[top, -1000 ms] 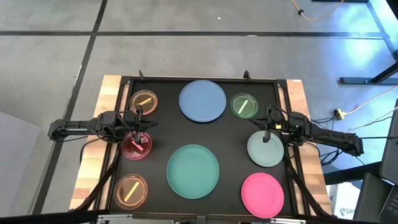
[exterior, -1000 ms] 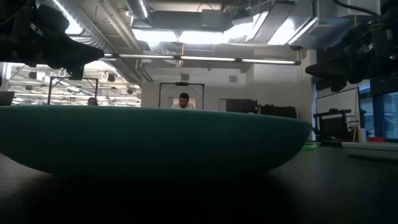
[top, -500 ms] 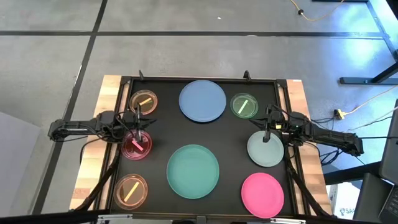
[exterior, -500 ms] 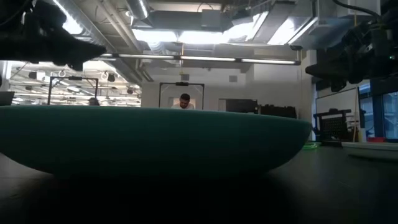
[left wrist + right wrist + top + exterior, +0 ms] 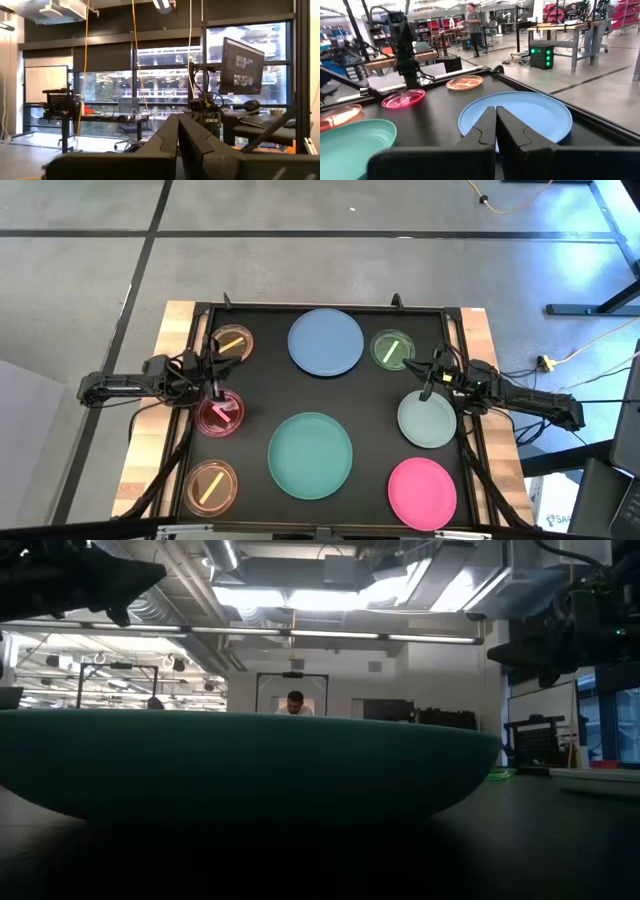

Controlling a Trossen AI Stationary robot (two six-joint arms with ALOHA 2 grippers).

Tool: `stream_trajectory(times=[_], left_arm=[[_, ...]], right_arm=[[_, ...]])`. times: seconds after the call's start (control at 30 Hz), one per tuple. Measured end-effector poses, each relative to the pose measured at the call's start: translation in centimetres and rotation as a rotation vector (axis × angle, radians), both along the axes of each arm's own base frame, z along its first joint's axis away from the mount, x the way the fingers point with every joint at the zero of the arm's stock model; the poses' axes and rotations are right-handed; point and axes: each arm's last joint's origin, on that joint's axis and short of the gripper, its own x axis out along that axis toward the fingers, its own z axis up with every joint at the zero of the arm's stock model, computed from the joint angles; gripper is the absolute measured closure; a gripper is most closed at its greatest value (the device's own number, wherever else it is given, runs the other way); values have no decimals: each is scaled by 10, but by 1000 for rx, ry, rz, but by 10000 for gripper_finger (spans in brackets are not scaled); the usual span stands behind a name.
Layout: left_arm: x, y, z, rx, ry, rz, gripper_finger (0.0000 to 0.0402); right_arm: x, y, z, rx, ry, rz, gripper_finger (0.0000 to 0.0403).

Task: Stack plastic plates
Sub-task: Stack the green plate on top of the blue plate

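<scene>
Left end effector [image 5: 213,377]: fingers [image 5: 172,137] pressed together, holding nothing, above the far rim of the small translucent red round plate [image 5: 220,414] near the table's left edge. Right end effector [image 5: 428,385]: fingers [image 5: 495,125] together, empty, over the far edge of the large grey-green flat round plate [image 5: 427,420] near the right edge.

Black table [image 5: 375,395] holds eight plates, all lying flat and apart:
- large flat blue round plate [image 5: 325,341] at far-edge middle
- large teal round plate [image 5: 310,454] at near-edge middle
- pink round plate [image 5: 422,493] at near right corner
- small translucent green plate with a pale stick mark [image 5: 392,349] near far right corner
- small translucent orange plate with a yellow stick mark [image 5: 231,342] at far left corner
- second small orange plate [image 5: 210,486] at near left corner
</scene>
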Motion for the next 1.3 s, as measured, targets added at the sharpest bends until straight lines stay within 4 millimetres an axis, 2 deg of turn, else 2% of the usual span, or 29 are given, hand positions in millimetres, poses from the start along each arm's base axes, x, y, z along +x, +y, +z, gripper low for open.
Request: stream_trajectory(times=[0.17, 0.33, 0.53, 0.73, 0.97, 1.17, 1.3], left_arm=[[3, 1, -3, -10, 36, 36, 395], [9, 1, -4, -46, 53, 19, 395], [17, 2, -7, -57, 89, 12, 395], [27, 2, -12, -87, 140, 5, 395], [28, 2, -9, -108, 98, -6, 395], [26, 2, -3, -69, 43, 4, 395], [24, 2, 3, 17, -1, 36, 395]], right_arm=[[0, 0, 2, -1, -16, -11, 397], [4, -1, 12, -19, -109, -18, 397], [18, -4, 28, -13, -38, -3, 397], [53, -9, 41, 24, 130, 50, 397], [100, -14, 46, 118, 266, 173, 397], [139, -2, 42, 165, 366, 251, 394], [161, 11, 36, 224, 454, 294, 354]])
